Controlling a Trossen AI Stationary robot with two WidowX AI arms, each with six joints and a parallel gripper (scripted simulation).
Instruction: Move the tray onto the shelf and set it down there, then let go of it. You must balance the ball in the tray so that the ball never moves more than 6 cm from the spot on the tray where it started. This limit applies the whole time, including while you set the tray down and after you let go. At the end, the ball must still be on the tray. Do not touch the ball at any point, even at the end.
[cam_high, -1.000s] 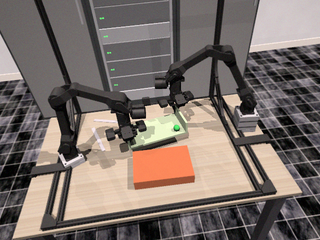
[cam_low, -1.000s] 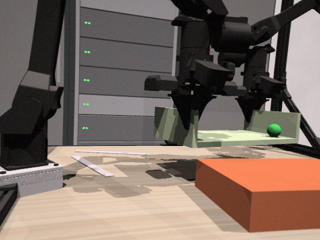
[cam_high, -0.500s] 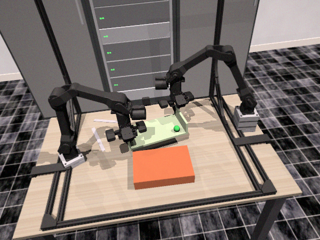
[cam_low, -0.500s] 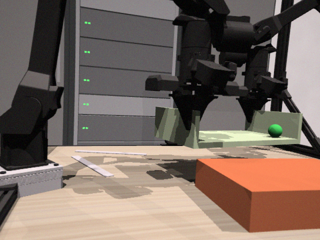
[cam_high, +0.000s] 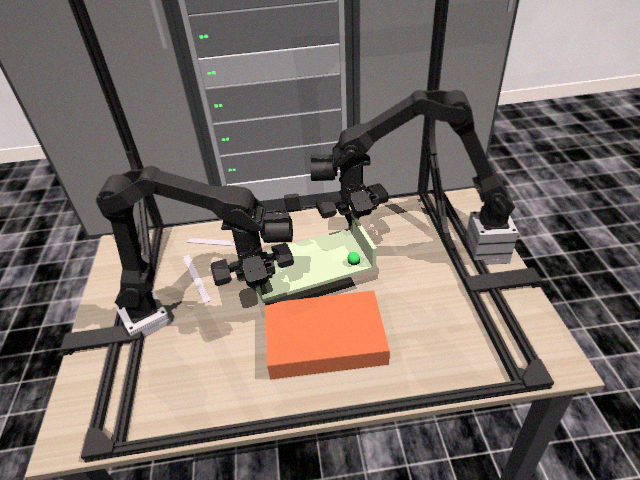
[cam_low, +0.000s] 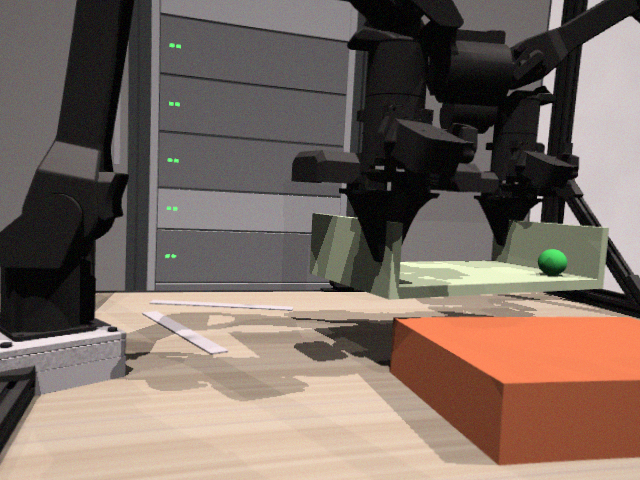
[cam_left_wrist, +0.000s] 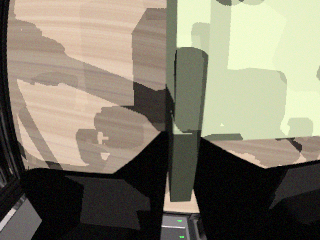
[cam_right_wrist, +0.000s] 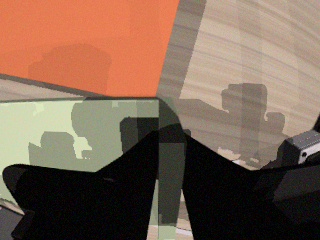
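The pale green tray (cam_high: 310, 268) (cam_low: 465, 286) (cam_left_wrist: 250, 107) (cam_right_wrist: 47, 112) hangs roughly level above the table, behind the orange shelf (cam_high: 325, 330) (cam_low: 558, 351) (cam_right_wrist: 100, 30). The green ball (cam_high: 353, 257) (cam_low: 552, 261) rests on the tray floor near the end wall at the top view's right, toward the front edge. My left gripper (cam_high: 354, 219) (cam_low: 500, 241) (cam_left_wrist: 175, 137) is shut on that same end wall, toward its back. My right gripper (cam_high: 258, 289) (cam_low: 379, 257) (cam_right_wrist: 166, 137) is shut on the opposite end wall. The ball does not show in the wrist views.
Two white strips (cam_high: 197, 279) (cam_low: 186, 333) lie on the table at the top view's left. A black frame rail (cam_high: 310, 410) runs along the front. Side rails, uprights and arm bases flank the work area. A grey cabinet (cam_high: 279, 93) (cam_low: 248, 108) stands behind the table.
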